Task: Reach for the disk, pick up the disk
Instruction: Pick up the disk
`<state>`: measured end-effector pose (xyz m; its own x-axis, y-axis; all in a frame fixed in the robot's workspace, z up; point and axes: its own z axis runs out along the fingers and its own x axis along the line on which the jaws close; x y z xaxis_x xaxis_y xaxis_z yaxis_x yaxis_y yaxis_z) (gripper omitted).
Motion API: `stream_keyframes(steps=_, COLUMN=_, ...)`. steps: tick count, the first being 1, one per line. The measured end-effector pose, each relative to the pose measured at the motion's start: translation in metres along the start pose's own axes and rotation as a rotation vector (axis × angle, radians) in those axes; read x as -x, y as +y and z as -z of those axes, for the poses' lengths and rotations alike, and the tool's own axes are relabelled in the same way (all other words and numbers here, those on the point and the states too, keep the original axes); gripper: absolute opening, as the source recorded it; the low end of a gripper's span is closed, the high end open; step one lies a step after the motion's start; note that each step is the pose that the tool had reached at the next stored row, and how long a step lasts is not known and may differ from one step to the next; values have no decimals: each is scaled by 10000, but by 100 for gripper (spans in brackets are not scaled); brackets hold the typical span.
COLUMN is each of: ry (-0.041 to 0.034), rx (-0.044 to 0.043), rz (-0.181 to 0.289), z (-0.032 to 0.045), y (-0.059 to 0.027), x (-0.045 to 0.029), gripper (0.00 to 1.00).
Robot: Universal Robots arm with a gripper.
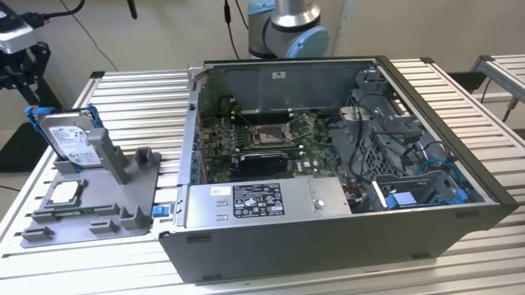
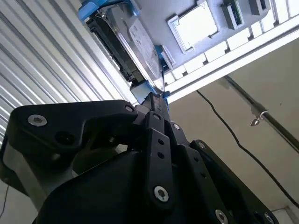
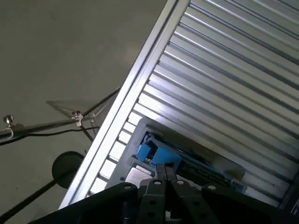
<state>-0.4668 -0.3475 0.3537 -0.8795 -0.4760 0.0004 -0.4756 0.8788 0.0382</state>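
I have the gripper [image 3: 164,169] close over the disk [image 1: 72,142], which stands on edge in the grey holder [image 1: 82,238] (exterior view's left, beside the computer case [image 1: 328,246]). Fingers look pressed together, gripping nothing. The reach looks nearly done; the disk isn't grasped yet.

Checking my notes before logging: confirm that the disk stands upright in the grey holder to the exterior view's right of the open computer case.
Wrong side. The disk stands upright in the grey holder to the exterior view's left of the open computer case, as the exterior view shows.
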Motion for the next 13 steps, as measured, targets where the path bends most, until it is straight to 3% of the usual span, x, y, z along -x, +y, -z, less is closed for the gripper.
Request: stream_keyframes(steps=13, ry=90, rx=-1, rz=2365, z=0, y=0, x=0, gripper=0)
